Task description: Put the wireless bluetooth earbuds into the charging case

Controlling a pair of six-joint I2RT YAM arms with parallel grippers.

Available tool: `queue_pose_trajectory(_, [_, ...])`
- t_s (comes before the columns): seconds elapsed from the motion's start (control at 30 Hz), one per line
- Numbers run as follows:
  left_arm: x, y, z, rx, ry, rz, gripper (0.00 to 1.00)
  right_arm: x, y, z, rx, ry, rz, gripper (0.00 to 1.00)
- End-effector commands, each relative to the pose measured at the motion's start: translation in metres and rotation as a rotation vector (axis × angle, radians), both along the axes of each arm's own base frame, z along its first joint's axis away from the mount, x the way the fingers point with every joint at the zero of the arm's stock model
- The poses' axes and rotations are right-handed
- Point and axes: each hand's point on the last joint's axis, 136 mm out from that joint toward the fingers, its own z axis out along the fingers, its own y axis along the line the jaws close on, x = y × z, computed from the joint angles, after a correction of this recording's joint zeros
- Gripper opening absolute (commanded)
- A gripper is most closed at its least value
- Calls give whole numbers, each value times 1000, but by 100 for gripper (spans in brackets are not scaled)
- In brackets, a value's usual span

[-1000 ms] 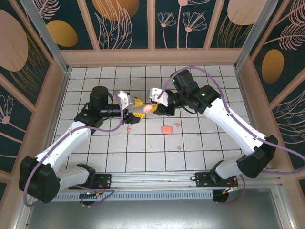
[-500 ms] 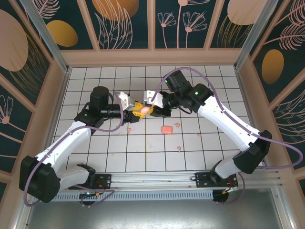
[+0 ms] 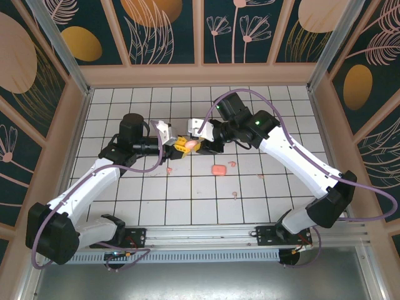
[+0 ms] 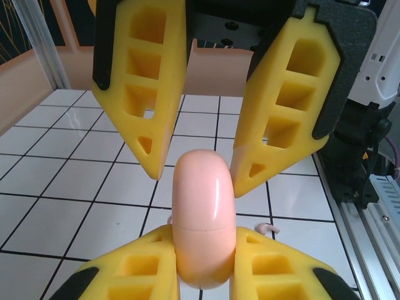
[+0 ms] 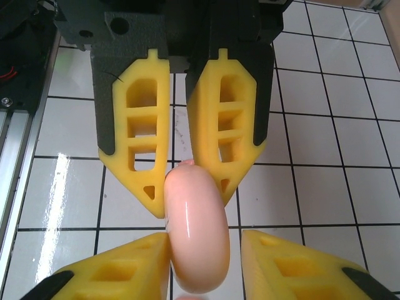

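A rounded pale-pink charging case (image 3: 189,145) with a seam round it hangs above the tiles at mid-table, between both grippers. My left gripper (image 3: 183,145) is shut on the case (image 4: 203,206), its yellow pads pressed on both sides. My right gripper (image 3: 195,145) faces it from the opposite side and stands open. In the right wrist view one of its pads (image 5: 134,265) still touches the case (image 5: 197,237) and the other stands off. Tiny pink earbuds lie on the tiles: one (image 3: 232,164), another (image 3: 235,194), a third (image 3: 261,177). One earbud (image 4: 269,229) shows below the case.
A larger pink rounded-rectangular piece (image 3: 218,169) lies on the white tiled floor (image 3: 187,206) just right of centre. Another small pink bit (image 3: 169,169) lies under the left arm. Patterned walls and aluminium posts (image 3: 62,56) enclose the table.
The right arm carried the case left to the left gripper. The left gripper has shut on the case, and the right gripper's jaws have parted from it.
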Motion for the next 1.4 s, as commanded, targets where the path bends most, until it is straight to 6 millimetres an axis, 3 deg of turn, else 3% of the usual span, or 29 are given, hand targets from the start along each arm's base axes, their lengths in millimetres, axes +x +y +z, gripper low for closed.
queue_pose_trajectory(0.0, [-7, -3, 6, -15, -14, -43, 17, 8, -1, 16, 39, -61, -39, 35])
queue_pose_trajectory(0.37, [-9, -3, 5, -27, 1, -42, 17, 29, -10, 32, 92, -94, -125, 35])
queue_pose_trajectory(0.7, [-9, -5, 7, -40, -5, -46, 17, 28, -11, 31, 104, -80, -130, 35])
queue_pose_trajectory(0.93, [-7, -6, 3, -67, 8, -31, 17, 20, -16, 51, 205, -57, -114, 37])
queue_pose_trajectory(1.07, [0, -4, 2, -103, -5, 30, 17, 32, -27, 59, 282, 3, -237, 39])
queue_pose_trajectory(1.23, [2, 2, -3, -169, -19, 101, 17, 55, -52, 33, 342, 214, -522, 39])
queue_pose_trajectory(1.37, [3, 4, -12, -213, 6, 135, 16, 60, -75, -12, 316, 385, -731, 39])
